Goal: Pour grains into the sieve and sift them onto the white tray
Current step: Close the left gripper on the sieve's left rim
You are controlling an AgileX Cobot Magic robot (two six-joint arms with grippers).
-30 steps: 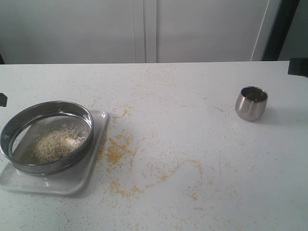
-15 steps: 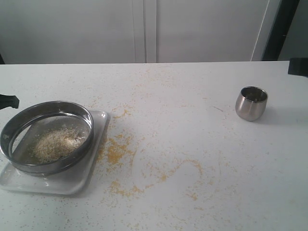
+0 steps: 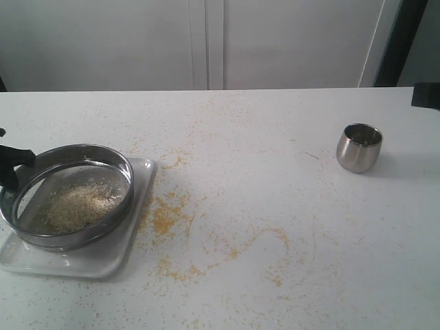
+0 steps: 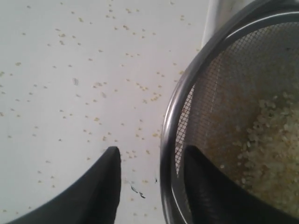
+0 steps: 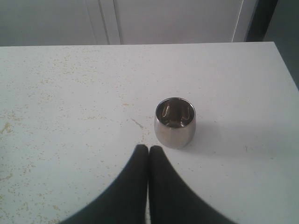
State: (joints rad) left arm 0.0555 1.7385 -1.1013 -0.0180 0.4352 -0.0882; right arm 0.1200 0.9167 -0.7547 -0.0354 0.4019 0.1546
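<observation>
The sieve [image 3: 20, 175], a wide steel ring with grey mesh, rests on the white tray [image 3: 103, 258] at the left. A heap of pale beige grains [image 3: 77, 203] lies on its mesh. My left gripper [image 3: 12, 165] is at the sieve's left rim. In the left wrist view this gripper [image 4: 152, 151] is open and straddles the sieve rim [image 4: 168, 140]: one finger stands outside over the table, the other inside over the mesh beside the grains [image 4: 275, 140]. My right gripper [image 5: 148, 149] is shut on nothing, just short of the small steel cup [image 5: 174, 122].
The steel cup [image 3: 359, 147] stands upright at the right of the table. Yellow specks [image 3: 168, 216] are strewn over the tabletop right of the tray and toward the middle. A dark part [image 3: 426, 95] shows at the right edge.
My left gripper has come in from the left edge and down onto the sieve's left rim. The sieve, tray, cup and right gripper have not moved.
</observation>
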